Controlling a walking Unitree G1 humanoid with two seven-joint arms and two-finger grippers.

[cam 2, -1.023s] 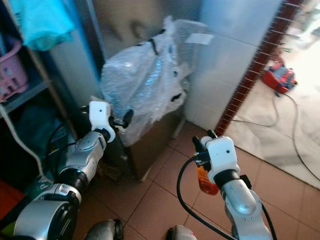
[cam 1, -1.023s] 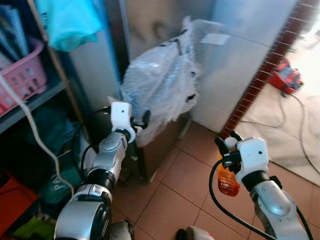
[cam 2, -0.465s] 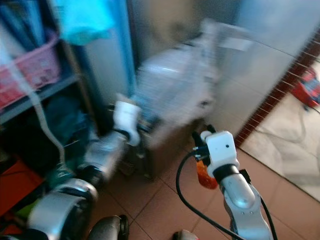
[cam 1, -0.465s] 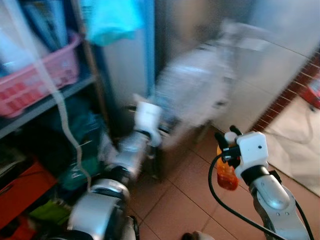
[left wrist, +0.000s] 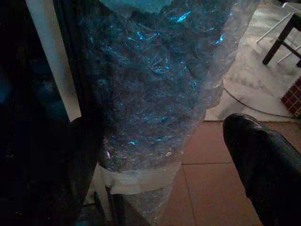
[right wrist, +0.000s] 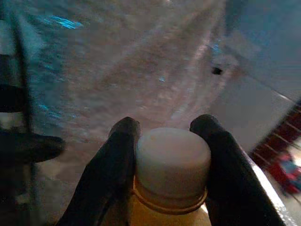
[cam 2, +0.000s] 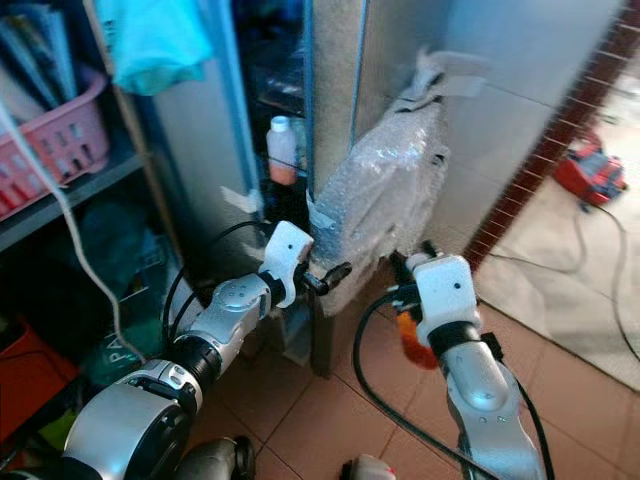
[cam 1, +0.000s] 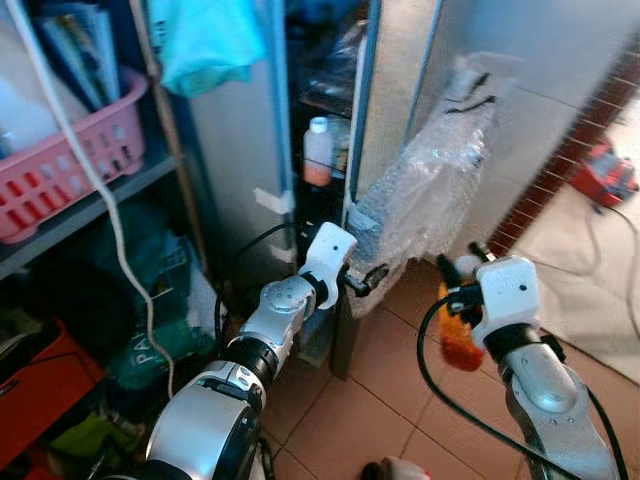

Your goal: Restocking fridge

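Your right gripper (right wrist: 164,155) clamps the bottle (cam 1: 458,338); left gripper (cam 1: 362,280), spread, may slip off the fridge door (cam 1: 400,110).

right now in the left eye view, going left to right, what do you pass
pink basket → white-capped bottle on the fridge shelf → left gripper at the bubble wrap on the door → right gripper holding the orange bottle → red object on the floor

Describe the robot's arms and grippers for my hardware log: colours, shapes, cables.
Both arms are silver, jointed metal segments with black bands. Each wrist carries a boxy white housing. The left gripper and right gripper each have two long black fingers. A thick black cable loops beside the right forearm.
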